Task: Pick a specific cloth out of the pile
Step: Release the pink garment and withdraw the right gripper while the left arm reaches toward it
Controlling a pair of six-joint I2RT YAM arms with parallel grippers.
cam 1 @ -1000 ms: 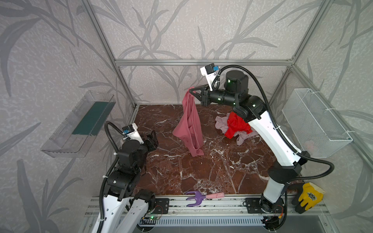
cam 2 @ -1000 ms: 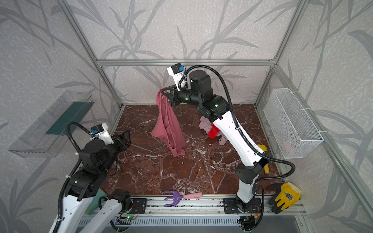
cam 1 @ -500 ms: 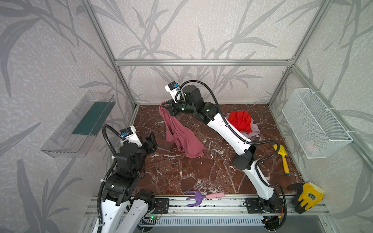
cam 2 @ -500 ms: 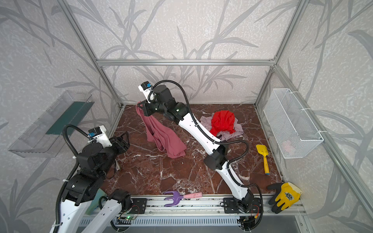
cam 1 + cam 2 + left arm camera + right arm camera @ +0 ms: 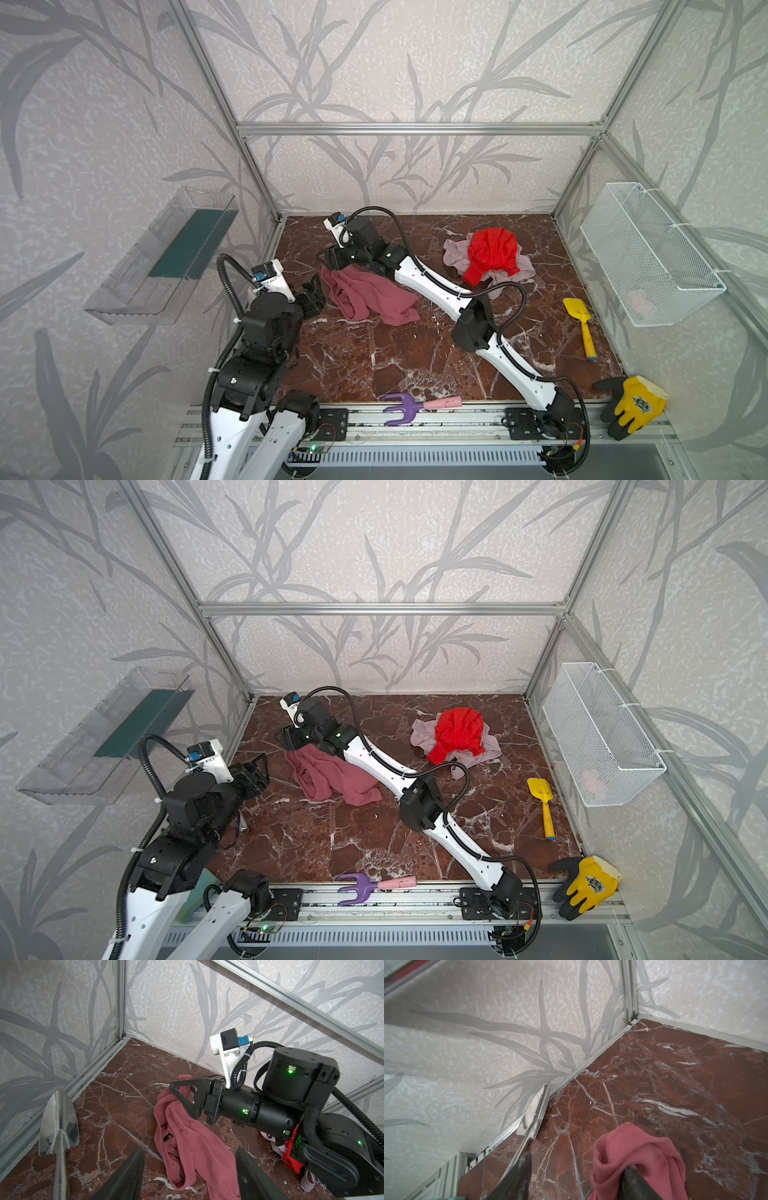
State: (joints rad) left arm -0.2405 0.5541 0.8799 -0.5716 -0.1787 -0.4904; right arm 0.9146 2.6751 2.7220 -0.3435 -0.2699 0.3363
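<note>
dusty rose-pink soft fabric cloth [image 5: 370, 297]: crumpled on red-brown marble floor [image 5: 415, 353], left rear, well apart from heap of bright red and pale lilac cloths [image 5: 490, 255] | right gripper [image 5: 328, 262]: jaws apart, cloth's top fold draped over one finger | left gripper [image 5: 312, 294]: jaws apart, empty, just beside cloth

We see bright, even, diffuse light with faint shadows, sharp top views bowed at the edges, glare on the trowel [image 5: 59, 1118], and a soft, blurred right wrist view.
</note>
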